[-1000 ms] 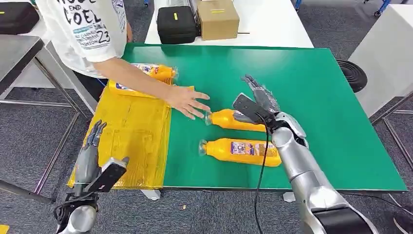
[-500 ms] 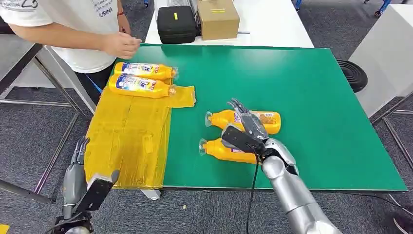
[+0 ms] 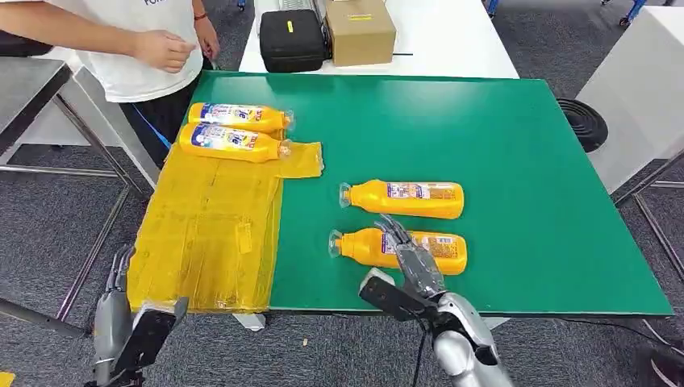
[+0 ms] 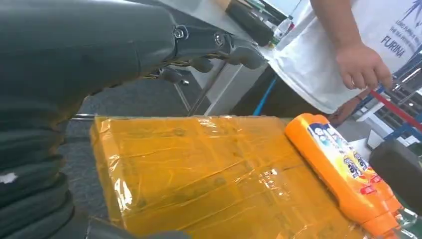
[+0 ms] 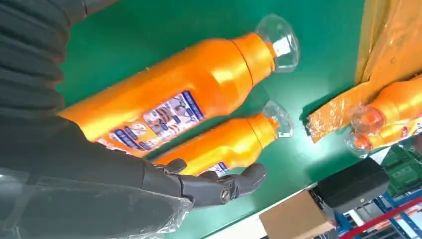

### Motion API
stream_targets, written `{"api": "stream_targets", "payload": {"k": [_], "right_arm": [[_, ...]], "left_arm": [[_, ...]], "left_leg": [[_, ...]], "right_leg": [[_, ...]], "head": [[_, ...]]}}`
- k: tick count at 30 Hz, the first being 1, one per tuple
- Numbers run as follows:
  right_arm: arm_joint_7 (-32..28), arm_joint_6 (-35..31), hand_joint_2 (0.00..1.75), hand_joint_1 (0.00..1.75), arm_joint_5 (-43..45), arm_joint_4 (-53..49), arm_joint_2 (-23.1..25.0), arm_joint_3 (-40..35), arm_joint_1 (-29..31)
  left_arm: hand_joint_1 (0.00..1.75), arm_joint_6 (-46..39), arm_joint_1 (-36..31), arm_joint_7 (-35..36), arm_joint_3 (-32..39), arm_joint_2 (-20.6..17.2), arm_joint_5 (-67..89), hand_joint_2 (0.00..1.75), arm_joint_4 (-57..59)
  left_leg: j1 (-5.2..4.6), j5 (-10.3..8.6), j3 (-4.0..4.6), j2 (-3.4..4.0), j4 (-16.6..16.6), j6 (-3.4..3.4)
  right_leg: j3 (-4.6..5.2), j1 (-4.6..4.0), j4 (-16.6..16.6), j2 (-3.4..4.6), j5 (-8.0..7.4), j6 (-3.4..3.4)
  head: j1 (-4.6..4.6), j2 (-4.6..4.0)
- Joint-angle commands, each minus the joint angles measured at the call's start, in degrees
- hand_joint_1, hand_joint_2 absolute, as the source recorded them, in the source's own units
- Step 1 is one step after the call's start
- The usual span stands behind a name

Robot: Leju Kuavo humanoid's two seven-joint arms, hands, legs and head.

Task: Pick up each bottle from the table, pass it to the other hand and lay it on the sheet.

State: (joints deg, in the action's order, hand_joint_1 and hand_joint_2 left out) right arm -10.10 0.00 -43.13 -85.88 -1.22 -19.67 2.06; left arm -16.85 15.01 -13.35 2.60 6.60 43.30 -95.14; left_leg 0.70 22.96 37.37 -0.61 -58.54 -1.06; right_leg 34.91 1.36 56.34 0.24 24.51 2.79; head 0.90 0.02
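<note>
Two orange bottles with clear caps lie on the green table (image 3: pixel 524 161), the far one (image 3: pixel 403 199) (image 5: pixel 224 144) and the near one (image 3: pixel 399 250) (image 5: pixel 174 94). My right hand (image 3: pixel 407 262) (image 5: pixel 214 186) hovers with fingers spread, empty, over the near bottle's front side. Two more orange bottles (image 3: pixel 238 117) (image 3: pixel 230 141) lie at the far end of the yellow sheet (image 3: pixel 210 226) (image 4: pixel 214 174); the left wrist view has one of them (image 4: pixel 348 174). My left hand (image 3: pixel 121 314) (image 4: pixel 214 45) hangs low off the sheet's front left corner, fingers apart, holding nothing.
A person in a white shirt (image 3: pixel 153 48) stands at the table's far left corner, one hand (image 3: pixel 161 50) (image 4: pixel 361 64) held back at the chest. A black case (image 3: pixel 292 39) and a cardboard box (image 3: pixel 361 31) sit on the white table behind.
My right hand has drawn back from the far bottle to the near bottle's front. My left arm has sunk lower. The person's arm has withdrawn from the table.
</note>
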Motion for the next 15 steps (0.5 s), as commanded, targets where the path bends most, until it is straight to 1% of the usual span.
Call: {"api": "stream_targets", "payload": {"k": [1,2,3,5,6,7,8,9,11,12,15], "right_arm": [[2.33,0.97,1.75,0.00,-3.07,-2.50,-1.58,3.08,-1.97],[2.33,0.97,1.75,0.00,-3.07,-2.50,-1.58,3.08,-1.97],[2.33,0.97,1.75,0.00,-3.07,-2.50,-1.58,3.08,-1.97],[2.33,0.97,1.75,0.00,-3.07,-2.50,-1.58,3.08,-1.97],[2.33,0.97,1.75,0.00,-3.07,-2.50,-1.58,3.08,-1.97],[2.47,1.08,1.75,0.00,-3.27,-2.36,-1.44,3.05,-1.91],[3.48,0.88,1.75,0.00,-4.91,-2.12,-1.27,3.55,-1.80],[3.86,0.86,1.75,0.00,-5.47,-1.60,-1.27,3.91,-1.34],[4.40,0.59,1.75,0.00,-7.17,-0.19,-0.79,4.48,0.54],[4.46,0.70,1.75,0.00,-7.69,0.82,-0.38,4.79,1.97],[4.59,1.11,1.75,0.00,-7.93,2.58,-0.56,5.15,4.05]], "left_arm": [[0.00,1.98,0.31,-0.07,3.29,2.90,-0.66,1.75,0.99],[0.00,1.98,0.31,-0.07,3.29,2.90,-0.66,1.75,0.99],[0.00,1.98,0.31,-0.07,3.29,2.90,-0.66,1.75,0.99],[0.00,1.98,0.31,-0.07,3.29,2.90,-0.66,1.75,0.99],[0.00,1.98,0.31,-0.07,3.29,2.90,-0.66,1.75,0.99],[0.00,2.02,0.18,-0.10,3.22,3.01,-0.65,1.75,1.25],[0.00,3.31,0.10,-0.16,3.01,3.23,-1.30,1.75,1.76],[0.00,4.08,-0.15,-0.16,2.56,3.62,-1.80,1.75,2.81],[0.00,4.02,-1.27,-0.26,1.91,4.44,-2.39,1.75,5.50],[0.00,3.42,-2.18,-0.36,1.45,4.62,-2.64,1.75,7.14],[0.00,2.46,-3.65,-0.86,0.98,4.54,-3.85,1.75,9.00]], "left_leg": [[0.00,0.06,-0.18,-0.02,0.01,-0.01],[-0.01,0.02,-0.11,0.00,0.03,-0.01],[0.01,0.11,-0.30,0.03,0.03,-0.01],[0.00,0.03,-0.14,0.01,0.03,-0.02],[0.01,0.12,-0.32,0.04,0.02,0.00],[0.00,0.08,-0.24,0.02,0.03,-0.01],[0.00,0.07,-0.23,0.04,0.03,0.00],[0.01,0.13,-0.37,0.06,0.04,0.01],[0.01,0.04,-0.21,0.03,0.04,0.00],[0.00,0.12,-0.40,0.04,0.06,0.00],[-0.04,-0.01,-0.21,0.07,0.08,-0.02]], "right_leg": [[-0.21,-0.03,-0.04,-0.07,0.06,-0.09],[-0.11,0.00,-0.04,-0.03,0.03,-0.07],[-0.32,-0.04,-0.07,-0.04,0.10,-0.13],[-0.15,-0.02,-0.05,-0.03,0.03,-0.08],[-0.33,-0.04,-0.05,-0.03,0.11,-0.14],[-0.26,-0.02,-0.05,-0.03,0.07,-0.11],[-0.23,-0.03,-0.04,-0.01,0.06,-0.11],[-0.38,-0.05,-0.06,-0.02,0.11,-0.16],[-0.22,-0.04,-0.07,-0.02,0.03,-0.10],[-0.40,-0.04,-0.08,-0.04,0.11,-0.15],[-0.19,0.02,-0.07,0.03,-0.02,-0.07]], "head": [[0.00,0.00],[0.02,0.00],[0.00,0.00],[-0.02,0.00],[0.00,0.00],[0.00,0.00],[0.00,0.00],[0.00,0.00],[0.00,0.00],[0.00,0.00],[0.00,0.00]]}}
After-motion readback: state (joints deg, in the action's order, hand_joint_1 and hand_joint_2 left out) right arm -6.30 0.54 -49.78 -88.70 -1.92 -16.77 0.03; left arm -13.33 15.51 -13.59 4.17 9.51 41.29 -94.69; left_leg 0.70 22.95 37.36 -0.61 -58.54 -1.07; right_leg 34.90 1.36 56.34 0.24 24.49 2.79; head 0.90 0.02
